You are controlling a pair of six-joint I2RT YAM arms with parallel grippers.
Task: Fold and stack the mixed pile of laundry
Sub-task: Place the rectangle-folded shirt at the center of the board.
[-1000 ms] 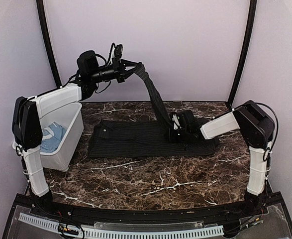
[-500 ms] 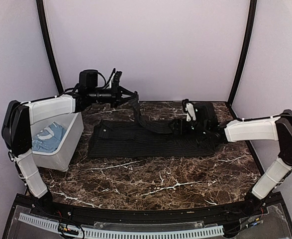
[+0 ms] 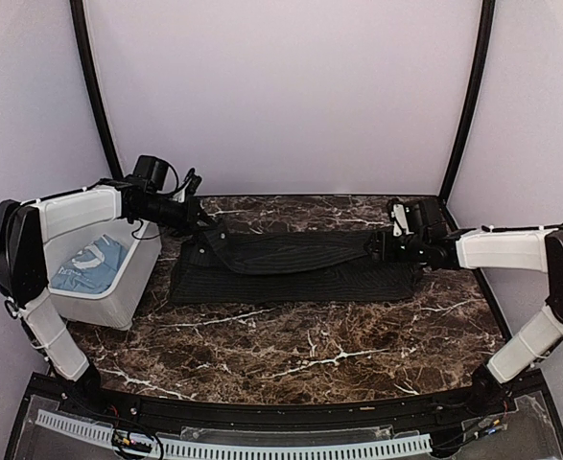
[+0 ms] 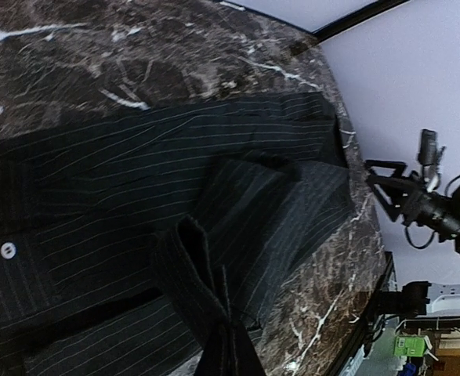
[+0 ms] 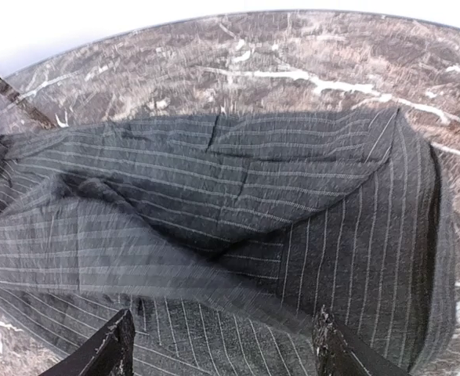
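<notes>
Marble table [image 3: 310, 355]: shirt sleeve [image 3: 281, 251] still held up at its left end; L end effector [image 3: 200, 226] pinching it, R end effector [image 3: 385, 247] spread.

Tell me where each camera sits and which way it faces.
Top camera: high behind the robot, looking down on the table; left arm, right arm, black shirt and bin show.
Left wrist: on the left gripper, looking along the shirt toward the right gripper; its pinched sleeve runs off the bottom.
Right wrist: looking down on the shirt; its open fingertips frame the bottom edge.
Shared: the shirt, in all three.
</notes>
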